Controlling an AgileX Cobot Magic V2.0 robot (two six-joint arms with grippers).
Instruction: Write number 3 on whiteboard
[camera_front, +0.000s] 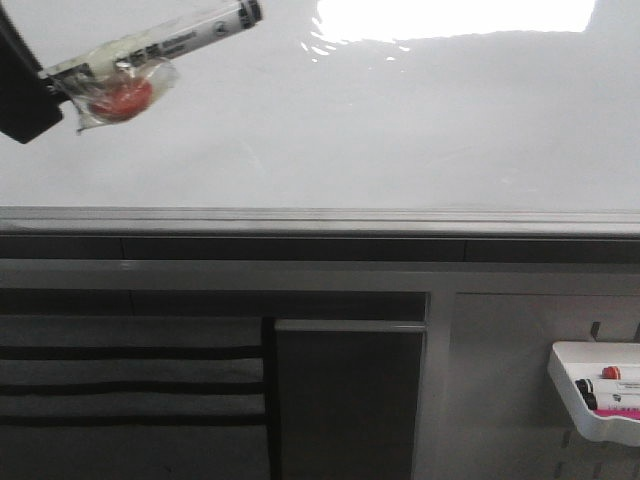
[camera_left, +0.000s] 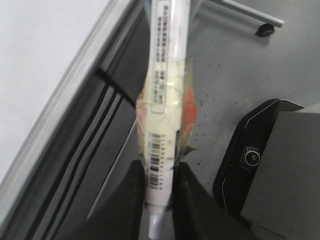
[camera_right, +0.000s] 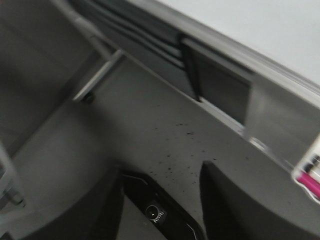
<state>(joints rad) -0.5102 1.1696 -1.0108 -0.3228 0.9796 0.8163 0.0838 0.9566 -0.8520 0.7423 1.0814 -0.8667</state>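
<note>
Left hand (camera_left: 159, 200) clamped on taped marker (camera_left: 165, 100): light, rigid, slippery; grip low. Whiteboard (camera_front: 400, 130) blank. Right hand (camera_right: 160, 200) open, empty.

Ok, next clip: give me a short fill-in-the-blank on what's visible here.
1. The marker is held by the ___ gripper.
2. The whiteboard shows ___ written digits so far.
3. The right gripper holds ___.
4. The small white marker tray hangs ___ the whiteboard's grey bottom rail.

Missing words: left; no; nothing; below

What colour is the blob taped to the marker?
Orange-red blob under clear tape on the marker; clearest in the front view.
</note>
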